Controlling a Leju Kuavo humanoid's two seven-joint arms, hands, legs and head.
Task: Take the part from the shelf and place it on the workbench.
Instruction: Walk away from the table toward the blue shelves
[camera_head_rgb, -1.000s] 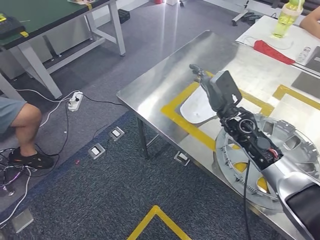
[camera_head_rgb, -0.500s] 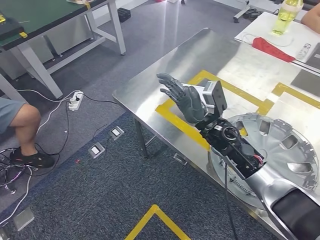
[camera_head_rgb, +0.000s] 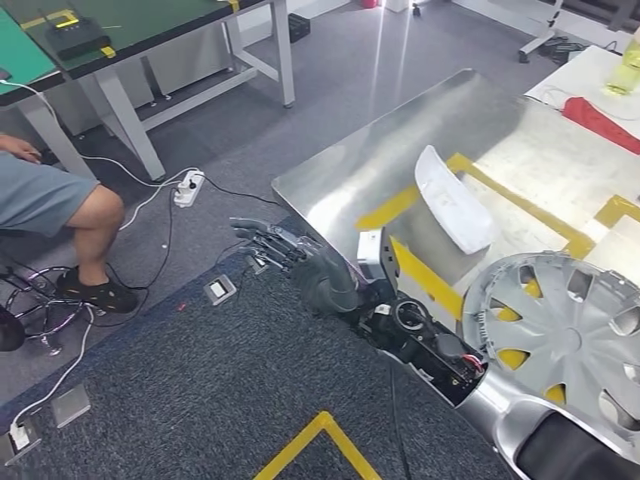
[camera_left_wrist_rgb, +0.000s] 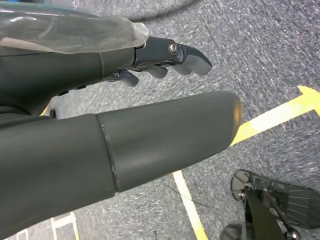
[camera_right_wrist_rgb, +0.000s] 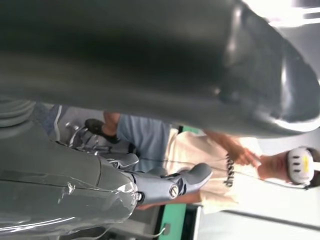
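Note:
The part, a white curved shell (camera_head_rgb: 453, 208), lies on the steel workbench (camera_head_rgb: 355, 175) inside the yellow-taped area, with nothing touching it. My right hand (camera_head_rgb: 302, 262) reaches out past the bench's near-left edge, over the carpet, its fingers spread and holding nothing. In the right wrist view the same hand (camera_right_wrist_rgb: 113, 180) is empty, its fingers stretched toward a seated person. My left hand (camera_left_wrist_rgb: 113, 125) hangs over the carpet with thumb and fingers apart and nothing between them.
A silver hubcap (camera_head_rgb: 566, 320) lies on the bench by my right forearm. A person (camera_head_rgb: 68, 200) sits at the left, with cables and a power strip (camera_head_rgb: 189, 186) on the floor. A green-topped table (camera_head_rgb: 151, 20) stands behind. Yellow tape (camera_head_rgb: 317, 440) marks the carpet.
The camera has shifted. My right hand has drawn back from above the white part, off the bench's edge and over the floor; the part now lies uncovered on the bench.

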